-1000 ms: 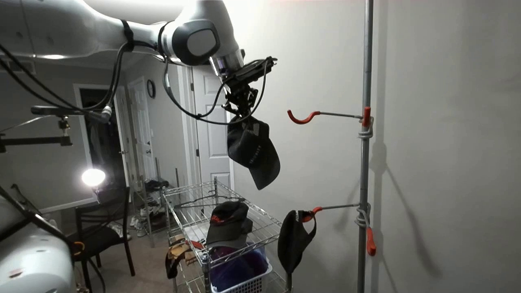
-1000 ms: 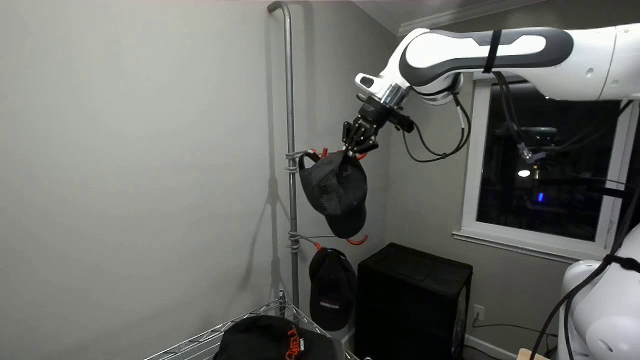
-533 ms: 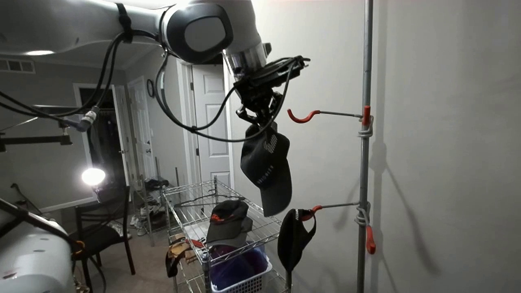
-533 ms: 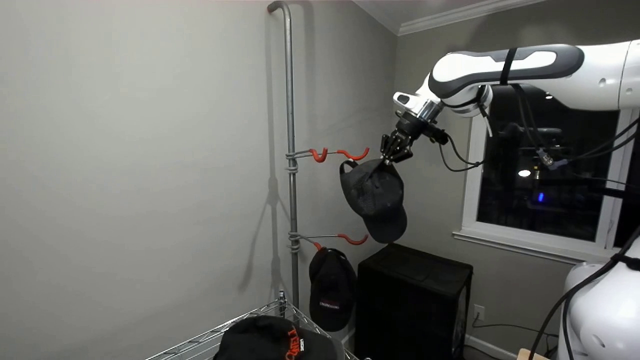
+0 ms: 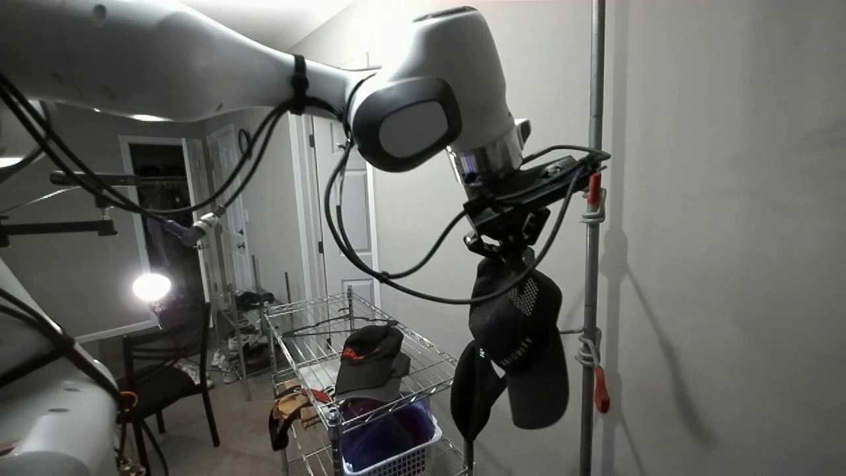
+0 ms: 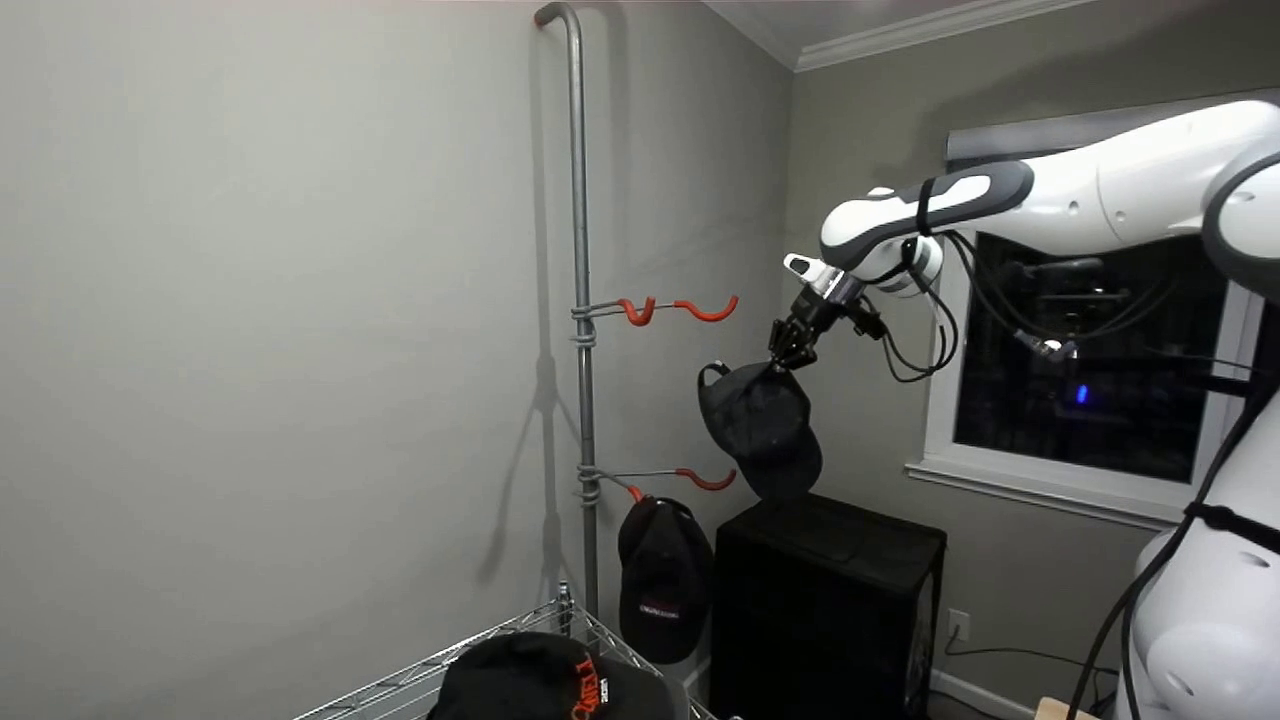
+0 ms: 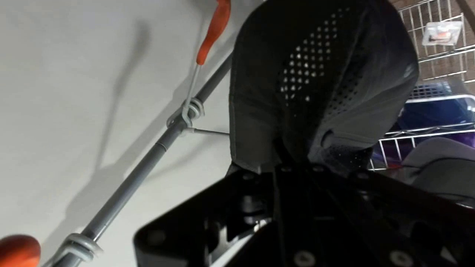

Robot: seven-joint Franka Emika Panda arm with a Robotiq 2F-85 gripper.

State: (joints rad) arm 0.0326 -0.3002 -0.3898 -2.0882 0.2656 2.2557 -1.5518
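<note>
Grey wall (image 6: pixel 300 300), upright pole (image 6: pixel 582 220), pincer (image 6: pixel 780 364) clenched nearly together, pinching a dark cap (image 6: pixel 760 420) that dangles below.

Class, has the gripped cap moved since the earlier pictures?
Yes: judged against the metal pole, the gripped baseball cap hangs lower and further right in both exterior views.

In the wrist view, the baseball cap (image 7: pixel 323 78) at 2 o'clock is matt, perforated cloth; the pole (image 7: pixel 137 176) at 8, smooth metal; the hook sleeve (image 7: pixel 216 29) near 12, smooth, plastic-looking.
</note>
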